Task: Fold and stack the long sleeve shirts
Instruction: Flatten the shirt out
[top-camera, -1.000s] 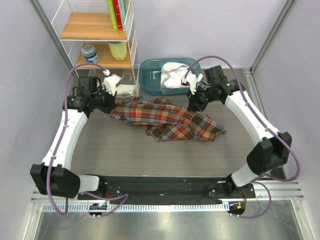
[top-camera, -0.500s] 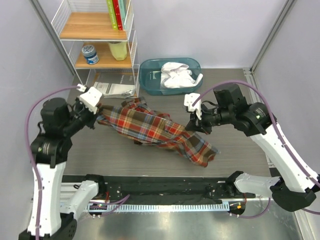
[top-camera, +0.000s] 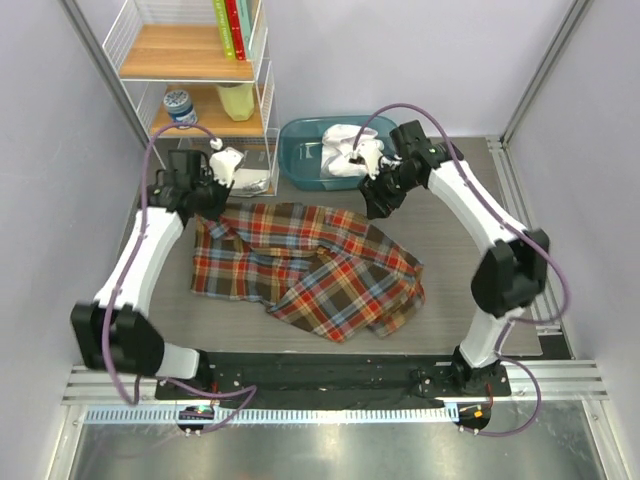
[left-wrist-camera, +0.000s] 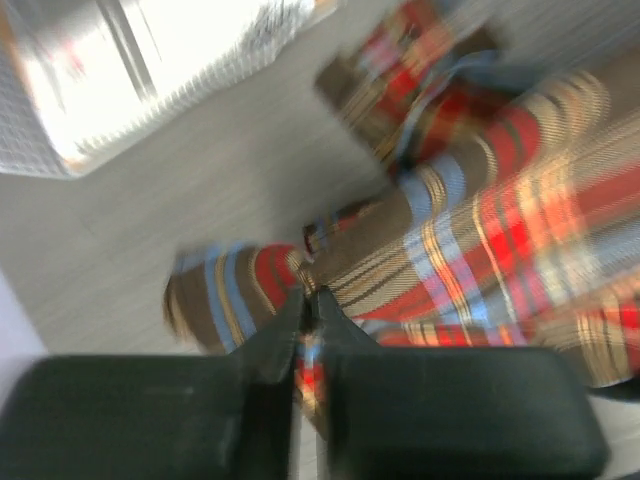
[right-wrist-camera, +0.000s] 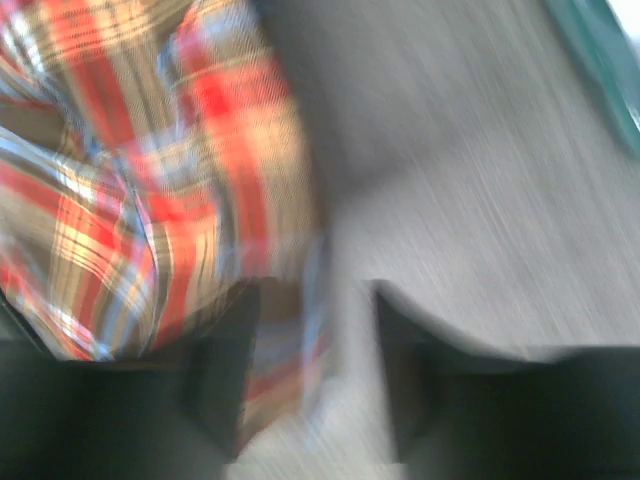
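Red, brown, blue and yellow plaid flannel long sleeve shirt (top-camera: 300, 265): lying spread but rumpled on grey desk (top-camera: 440, 300), reaching nearward from both end effectors, long axis running crosswise from the left one toward the right. Left end effector (left-wrist-camera: 308, 300): opening at the far-left corner of the cloth. Right end effector (right-wrist-camera: 312, 295): standing apart, gripping nothing, plaid edge lying just to its left. Probably calling for a regrasp on that right side before folding. Beyond right end effector: plain white shirt (top-camera: 350, 150), sitting in teal plastic bin (top-camera: 298, 165).

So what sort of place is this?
Probably a lab test cell staged as a laundry corner: aluminium frame posts, white wire shelf unit, teal plastic tub, red-brown plaid flannel shirt on the grey table.
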